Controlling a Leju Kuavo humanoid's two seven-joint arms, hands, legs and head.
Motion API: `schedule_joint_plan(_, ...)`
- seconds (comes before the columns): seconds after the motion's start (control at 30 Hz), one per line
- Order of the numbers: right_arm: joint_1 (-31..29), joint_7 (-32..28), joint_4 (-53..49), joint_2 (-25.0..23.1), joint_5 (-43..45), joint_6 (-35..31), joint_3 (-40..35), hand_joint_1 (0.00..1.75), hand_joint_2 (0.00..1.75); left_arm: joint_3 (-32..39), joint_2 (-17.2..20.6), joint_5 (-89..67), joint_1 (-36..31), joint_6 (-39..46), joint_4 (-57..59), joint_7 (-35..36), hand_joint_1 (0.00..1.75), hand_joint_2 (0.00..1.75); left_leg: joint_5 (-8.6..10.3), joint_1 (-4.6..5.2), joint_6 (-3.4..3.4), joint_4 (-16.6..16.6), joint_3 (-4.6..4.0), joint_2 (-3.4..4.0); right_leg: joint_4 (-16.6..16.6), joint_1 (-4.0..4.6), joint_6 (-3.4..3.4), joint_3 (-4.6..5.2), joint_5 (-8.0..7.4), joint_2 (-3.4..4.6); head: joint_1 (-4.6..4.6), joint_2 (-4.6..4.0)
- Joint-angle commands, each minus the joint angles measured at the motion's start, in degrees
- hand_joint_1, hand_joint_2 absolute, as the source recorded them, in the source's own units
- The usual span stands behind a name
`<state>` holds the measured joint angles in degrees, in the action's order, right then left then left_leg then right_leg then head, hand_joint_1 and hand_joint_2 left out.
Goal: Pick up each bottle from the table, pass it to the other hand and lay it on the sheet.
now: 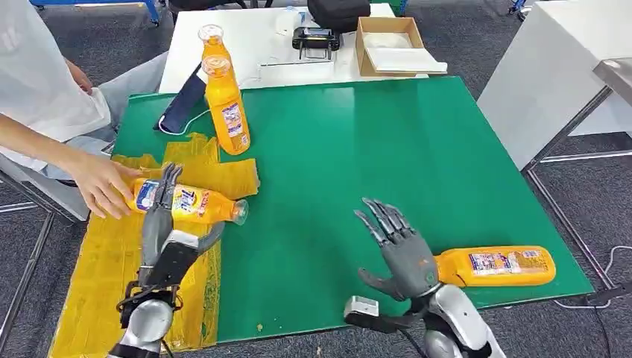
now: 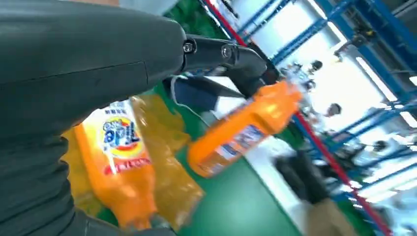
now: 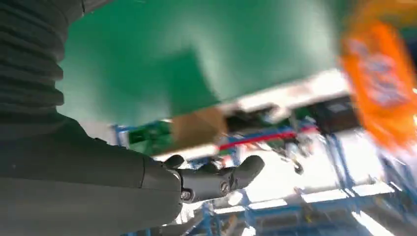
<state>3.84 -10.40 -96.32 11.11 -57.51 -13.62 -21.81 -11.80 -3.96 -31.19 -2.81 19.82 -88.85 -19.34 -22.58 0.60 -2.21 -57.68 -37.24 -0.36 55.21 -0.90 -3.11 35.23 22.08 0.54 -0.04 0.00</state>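
Observation:
An orange bottle lies on the yellow sheet at the left of the green mat. My left hand hovers over this bottle with its fingers stretched across it, gripping nothing. A person's hand touches the bottle's base. The left wrist view has the same bottle under my palm. Two more orange bottles stand upright at the back left. Another bottle lies at the front right, just right of my right hand, which is spread wide and holds nothing.
A person sits at the left edge. Beside the upright bottles lies a dark blue cloth. The white table behind carries a cardboard box and a black device. Another white table stands at the right.

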Motion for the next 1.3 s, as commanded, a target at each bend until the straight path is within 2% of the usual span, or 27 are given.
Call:
schedule_joint_plan(0.03,1.6,-0.2,3.5,3.7,-0.8,1.0,3.7,0.00,1.75,1.5,-0.7,1.1,1.7,-1.1,-5.6,-0.3,0.00,1.75,-0.13,-0.07,0.14,0.0,0.19,0.12,0.0,0.07,0.09,-0.16,0.04,0.05,-0.02,0.00)
schedule_joint_plan(0.07,1.6,-0.2,3.5,3.7,-0.8,1.0,3.7,0.00,1.75,1.5,-0.7,1.1,1.7,-1.1,-5.6,-0.3,0.00,1.75,-0.10,-0.04,0.10,0.0,0.14,0.09,0.0,0.05,0.07,-0.10,0.01,0.01,-0.02,0.00)
schedule_joint_plan(0.1,1.6,-0.2,3.5,3.7,-0.8,1.0,3.7,0.00,1.75,1.5,-0.7,1.1,1.7,-1.1,-5.6,-0.3,0.00,1.75,-0.29,-0.09,0.26,-0.1,0.47,0.14,0.1,0.10,0.20,-0.40,0.19,0.01,-0.02,0.00)
schedule_joint_plan(0.27,1.6,-0.2,3.5,3.7,-0.8,1.0,3.7,0.00,1.75,1.5,-0.7,1.1,1.7,-1.1,-5.6,-0.3,0.00,1.75,-0.06,-0.08,0.09,0.0,0.19,0.11,0.0,0.09,0.07,-0.12,0.01,-0.01,-0.02,0.00)
schedule_joint_plan(0.43,1.6,-0.2,3.5,3.7,-0.8,1.0,3.7,0.00,1.75,1.5,-0.7,1.1,1.7,-1.1,-5.6,-0.3,0.00,1.75,-0.22,-0.11,0.19,0.0,0.46,0.12,0.0,0.11,0.15,-0.41,0.16,-0.04,-0.02,0.00)
schedule_joint_plan(0.47,1.6,-0.2,3.5,3.7,-0.8,1.0,3.7,0.00,1.75,1.5,-0.7,1.1,1.7,-1.1,-5.6,-0.3,0.00,1.75,-0.05,-0.08,0.09,0.0,0.18,0.10,0.0,0.07,0.07,-0.14,0.01,-0.01,0.00,0.00)
schedule_joint_plan(0.57,1.6,-0.2,3.5,3.7,-0.8,1.0,3.7,0.00,1.75,1.5,-0.7,1.1,1.7,-1.1,-5.6,-0.3,0.00,1.75,-0.07,-0.05,0.10,0.0,0.21,0.09,0.0,0.05,0.08,-0.15,0.03,-0.02,-0.02,0.00)
schedule_joint_plan(0.6,1.6,-0.2,3.5,3.7,-0.8,1.0,3.7,0.00,1.75,1.5,-0.7,1.1,1.7,-1.1,-5.6,-0.3,0.00,1.75,-0.27,-0.10,0.24,-0.1,0.54,0.11,0.0,0.10,0.20,-0.48,0.22,-0.06,-0.02,0.00)
schedule_joint_plan(0.67,1.6,-0.2,3.5,3.7,-0.8,1.0,3.7,0.00,1.75,1.5,-0.7,1.1,1.7,-1.1,-5.6,-0.3,0.00,1.75,-0.06,-0.05,0.09,0.0,0.19,0.10,0.0,0.05,0.07,-0.13,0.01,-0.01,-0.02,0.00)
schedule_joint_plan(1.0,1.6,-0.2,3.5,3.7,-0.8,1.0,3.7,0.00,1.75,1.5,-0.7,1.1,1.7,-1.1,-5.6,-0.3,0.00,1.75,-0.15,-0.08,0.16,0.0,0.36,0.12,0.0,0.08,0.12,-0.30,0.09,-0.02,-0.02,0.00)
schedule_joint_plan(1.03,1.5,7.0,8.0,3.9,-8.0,8.0,10.9,0.00,1.75,-0.2,-0.1,8.3,1.1,-8.3,-5.4,-1.7,0.00,1.75,-0.08,-0.04,0.10,0.0,0.24,0.10,0.0,0.04,0.08,-0.18,0.04,-0.02,-0.02,0.00)
schedule_joint_plan(1.07,-1.6,18.9,16.3,8.0,-7.3,4.8,14.5,0.00,1.75,0.1,0.0,11.2,0.2,-10.0,-4.6,-1.7,0.00,1.75,-0.07,-0.05,0.10,0.0,0.21,0.10,0.0,0.05,0.07,-0.15,0.03,-0.02,-0.02,0.00)
schedule_joint_plan(1.1,-4.8,11.7,25.5,9.4,-5.3,1.3,18.0,0.00,1.75,-0.2,-0.3,11.2,-0.2,-9.8,-4.1,-1.7,0.00,1.75,-0.26,-0.10,0.23,-0.1,0.52,0.12,0.0,0.10,0.19,-0.47,0.20,-0.05,-0.02,0.00)
schedule_joint_plan(1.13,-7.4,6.3,32.2,9.3,-5.3,-0.8,21.1,0.00,1.75,-0.5,-0.3,11.2,-0.5,-9.6,-3.8,-1.7,0.00,1.75,-0.03,-0.07,0.06,0.1,0.34,-0.01,-0.2,0.07,0.03,-0.37,-0.02,-0.13,-0.02,0.00)
schedule_joint_plan(1.17,-7.6,5.9,32.6,9.2,-5.5,-0.9,21.3,0.00,1.75,-0.5,-0.3,11.2,-0.6,-9.6,-3.7,-1.7,0.00,1.75,-0.06,-0.07,0.09,0.1,0.51,-0.02,-0.2,0.07,0.06,-0.52,0.01,-0.17,-0.07,0.00)
schedule_joint_plan(1.27,-7.0,6.1,30.9,7.5,-7.2,-0.6,21.9,0.00,1.75,-0.5,-0.1,11.2,-0.4,-9.4,-3.9,-1.7,0.00,1.75,0.13,0.16,-0.16,0.0,0.16,-0.11,-0.1,-0.16,-0.07,-0.16,-0.04,-0.17,-0.02,0.00)
schedule_joint_plan(1.3,-6.2,7.1,29.0,7.0,-7.9,0.0,21.9,0.00,1.75,-0.5,-0.1,11.2,-0.3,-9.4,-4.0,-1.7,0.00,1.75,0.09,0.11,-0.14,0.0,0.27,-0.23,-0.1,-0.11,-0.05,-0.39,-0.02,-0.34,0.02,0.00)
